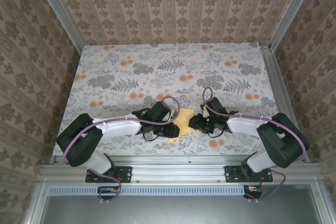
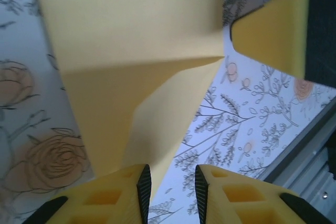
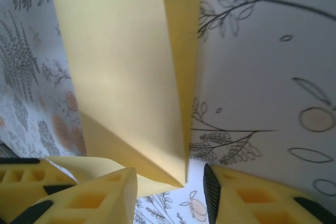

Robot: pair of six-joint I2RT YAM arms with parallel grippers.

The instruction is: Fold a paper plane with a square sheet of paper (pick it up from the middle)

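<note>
While the paper [image 1: 178,128] lies on the flowered cloth [image 1: 157,66], close to the near edge of the table and about midway along it, both arms reach in toward it, one from each side. And look at that paper: pale yellow, folded, no plain square now, its layers lapped over each other and its outline drawn to a point toward the near edge. On the left wrist camera a diagonal fold edge crosses it and the narrow end runs down to the left gripper [image 2: 172,182], whose jaws stand apart, cloth showing through the gap. The paper's tip sits just beside the inner pad of one finger [image 2: 121,198], and whether it touches I cannot tell. In that view's top right corner, a yellow finger [image 2: 273,35] of the other arm hangs close to the paper's edge. Over to the right wrist camera: the right gripper [image 3: 170,182] is spread too, nothing pinched, with the pointed corner of the folded layers reaching into the space between its fingers. A long straight fold runs up the paper from that corner. At the lower left a second yellow finger [image 3: 23,182] sits beside a curled paper edge. Along the table's near edge runs the aluminium rail [image 1: 178,163] by both arm bases.
</note>
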